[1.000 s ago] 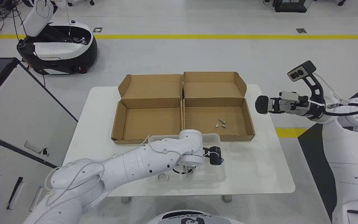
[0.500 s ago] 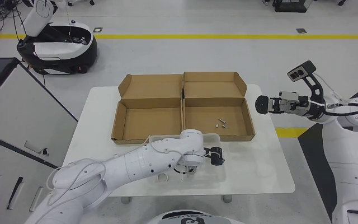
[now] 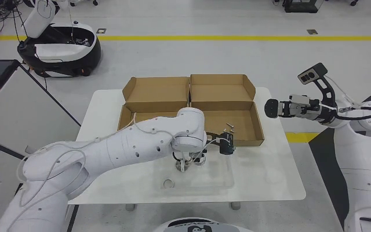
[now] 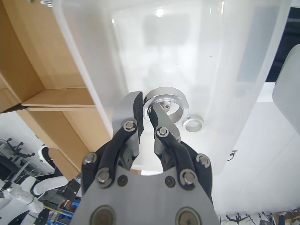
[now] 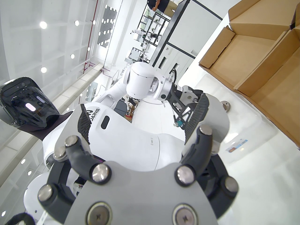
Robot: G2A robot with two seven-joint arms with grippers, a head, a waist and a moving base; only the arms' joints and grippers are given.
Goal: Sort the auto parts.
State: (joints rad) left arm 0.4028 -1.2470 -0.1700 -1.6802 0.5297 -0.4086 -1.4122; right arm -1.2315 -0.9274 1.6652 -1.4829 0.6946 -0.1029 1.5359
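My left gripper (image 4: pixel 145 105) is shut on the rim of a large silver ring (image 4: pixel 172 99), with one finger inside the ring and one outside. It holds the ring above the clear plastic bin (image 4: pixel 77 47). A smaller silver ring (image 4: pixel 193 124) lies on the bin's floor. In the top view the left arm (image 3: pixel 174 139) stretches over the bin (image 3: pixel 229 174) beside the cardboard boxes. My right gripper (image 5: pixel 140 115) is open and holds nothing. It hangs off the table's right side (image 3: pixel 271 108).
Two open cardboard boxes stand side by side at the back of the table, the left one (image 3: pixel 153 124) without parts. The right box (image 3: pixel 246 124) holds a few bolts (image 3: pixel 230 124). A small ring (image 3: pixel 168 184) lies near the table's front edge.
My left arm has risen and swung toward the boxes, lifting the large ring up out of the bin. The right arm has kept still.
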